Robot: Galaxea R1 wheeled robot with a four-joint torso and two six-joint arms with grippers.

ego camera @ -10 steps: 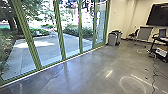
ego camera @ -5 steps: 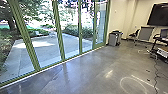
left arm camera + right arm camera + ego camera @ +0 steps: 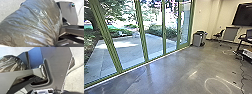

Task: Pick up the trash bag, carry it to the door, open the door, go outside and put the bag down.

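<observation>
The trash bag [image 3: 33, 23], shiny and translucent grey-brown, looks full and bulges large in the left wrist view. Its folds draw together into a gathered neck, where my left gripper [image 3: 49, 45] is shut on it. Part of the same bag [image 3: 12, 63] appears beside the robot's body in the right wrist view. In the head view a door-like glass panel [image 3: 184, 23] in a green frame stands at the far end of the glass wall, with the paved yard [image 3: 129, 50] behind the glass.
Along my left runs the green-framed glass wall [image 3: 142, 32]. A grey bin [image 3: 198, 39] stands by its far end. Chairs [image 3: 247, 37] and a wall screen [image 3: 242, 15] are at the right, with a dark cable [image 3: 242, 72] trailing over the floor.
The head camera has moved a little with the robot, so the room's view has shifted. The dark chair at the right edge now shows more plainly.
</observation>
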